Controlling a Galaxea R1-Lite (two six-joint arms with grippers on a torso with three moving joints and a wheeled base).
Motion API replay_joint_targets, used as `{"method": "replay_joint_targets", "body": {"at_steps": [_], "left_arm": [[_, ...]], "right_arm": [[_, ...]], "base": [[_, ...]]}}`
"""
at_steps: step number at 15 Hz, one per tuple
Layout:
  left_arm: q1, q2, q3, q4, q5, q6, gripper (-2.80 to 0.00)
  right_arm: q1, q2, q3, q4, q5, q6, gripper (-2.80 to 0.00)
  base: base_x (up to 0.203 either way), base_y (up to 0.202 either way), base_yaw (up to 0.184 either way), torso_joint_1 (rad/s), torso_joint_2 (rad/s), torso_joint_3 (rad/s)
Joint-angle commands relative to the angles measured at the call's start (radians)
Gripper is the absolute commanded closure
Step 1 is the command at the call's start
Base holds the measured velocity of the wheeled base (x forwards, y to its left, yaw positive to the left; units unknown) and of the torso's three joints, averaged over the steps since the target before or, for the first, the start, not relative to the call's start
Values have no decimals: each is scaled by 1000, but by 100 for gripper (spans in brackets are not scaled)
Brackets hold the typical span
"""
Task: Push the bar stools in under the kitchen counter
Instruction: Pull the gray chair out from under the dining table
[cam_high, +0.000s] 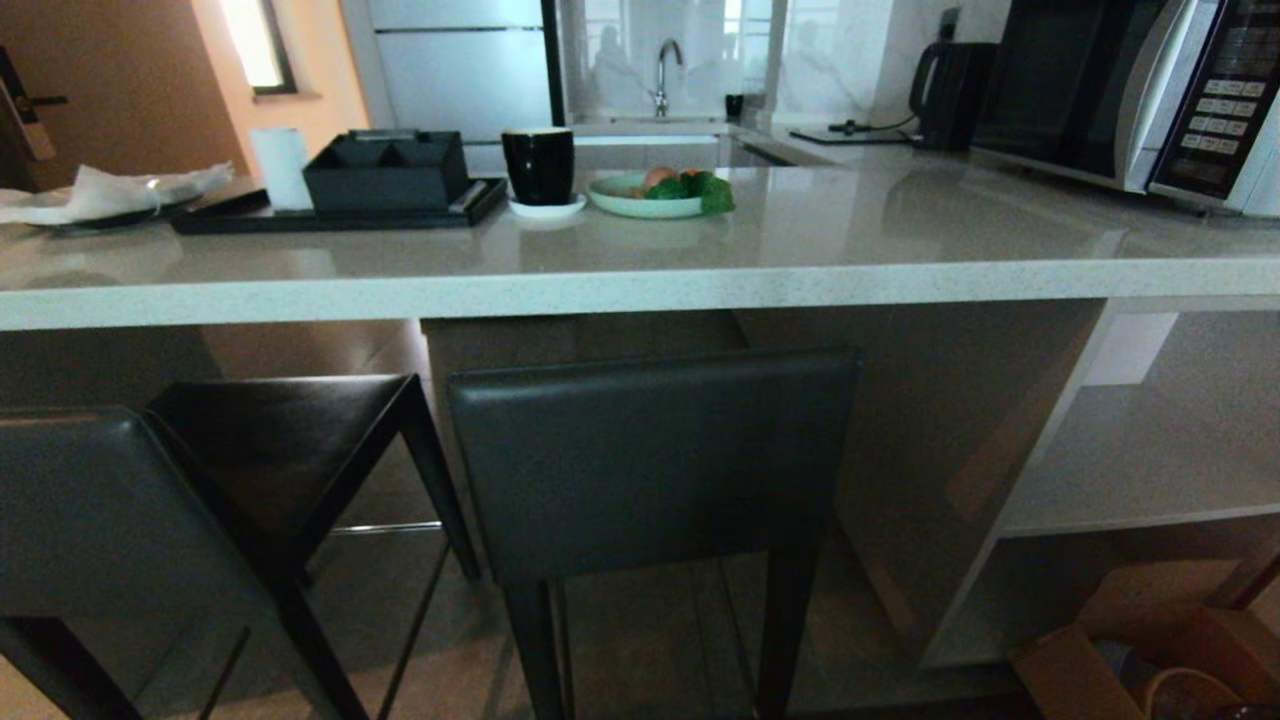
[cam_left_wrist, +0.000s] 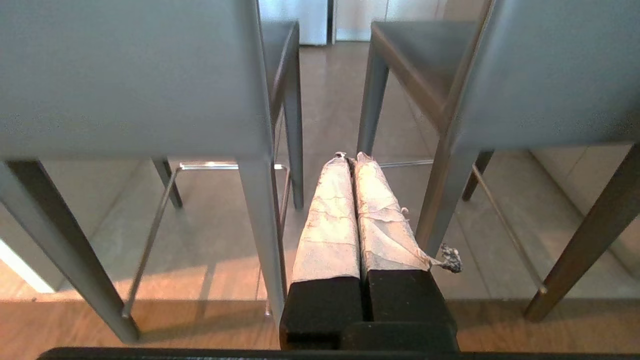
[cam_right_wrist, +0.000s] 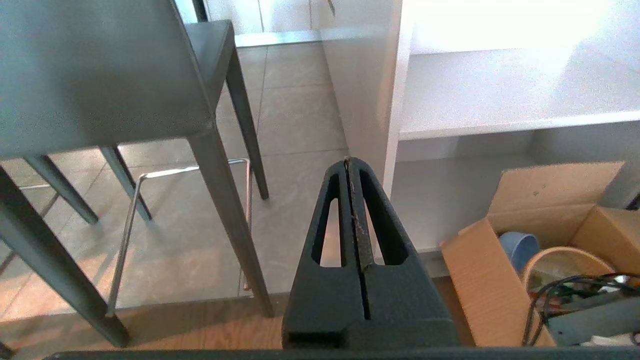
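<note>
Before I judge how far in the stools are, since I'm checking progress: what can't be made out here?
- Right stool's seat: head view, hidden behind its own backrest, so its depth under the kitchen counter is unclear.
- Left stool: head view, cut off by the left and bottom edges.
- Stool feet: head view, cut off by the bottom edge.
- Cardboard box: right wrist view, contents cut off by the frame edge.

- The head view faces forward, close to the pale grey speckled stone kitchen counter (cam_high: 640, 270), slightly above its top, with the dark grey leather backrests of two bar stools (cam_high: 650, 460) just beneath.
- The left wrist view looks low along taped fingers (cam_left_wrist: 327, 220) between both stools' (cam_left_wrist: 125, 80) backrests.
- The right wrist view looks down past the right-hand stool (cam_right_wrist: 100, 70) to white shelves (cam_right_wrist: 500, 95) and a brown cardboard box (cam_right_wrist: 550, 210); all three views share that stool.
</note>
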Motion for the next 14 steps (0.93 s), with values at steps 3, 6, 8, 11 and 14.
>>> {"method": "replay_joint_targets", "body": {"at_steps": [3, 6, 8, 11, 14], "left_arm": [[0, 2, 0, -1, 0, -1, 0], [0, 2, 0, -1, 0, -1, 0], [0, 2, 0, -1, 0, -1, 0], [2, 2, 0, -1, 0, 1, 0], [2, 2, 0, -1, 1, 4, 0]], "right_arm": [[0, 1, 2, -1, 0, 0, 0], [0, 1, 2, -1, 0, 0, 0], [0, 1, 2, -1, 0, 0, 0], [1, 0, 2, -1, 0, 0, 0], [0, 0, 2, -2, 2, -1, 0]], "base": [[0, 0, 0, -85, 334, 240], [0, 0, 0, -17, 80, 44], [0, 0, 0, 1, 11, 18], [0, 0, 0, 0, 0, 0], [0, 0, 0, 0, 0, 0]]}}
